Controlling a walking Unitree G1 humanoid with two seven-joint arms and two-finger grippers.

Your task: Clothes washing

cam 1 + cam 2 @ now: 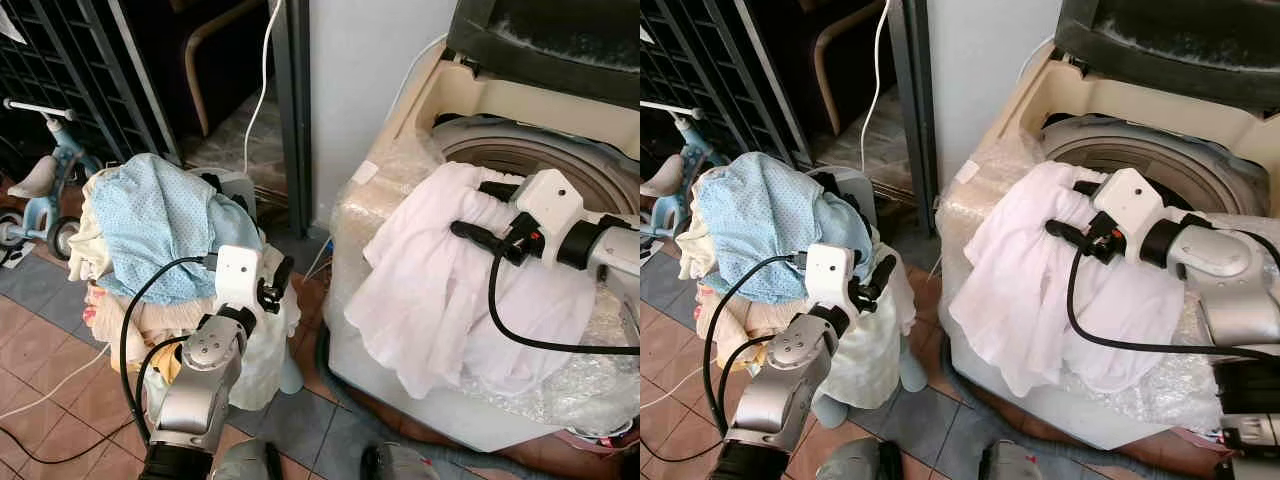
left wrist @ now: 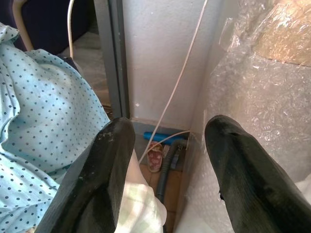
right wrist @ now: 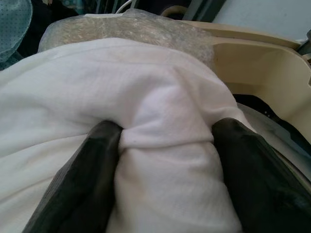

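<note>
one white garment (image 1: pixel 440 270) draped over the washing machine (image 1: pixel 560 160) rim.
right pincer (image 3: pixel 163 141) open around it; left pincer (image 2: pixel 167 160) apart, beside the machine.

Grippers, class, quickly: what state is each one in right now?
Left gripper: open, holding nothing, beside the blue dotted garment.
Right gripper: fingers open around a fold of the white garment.
</note>
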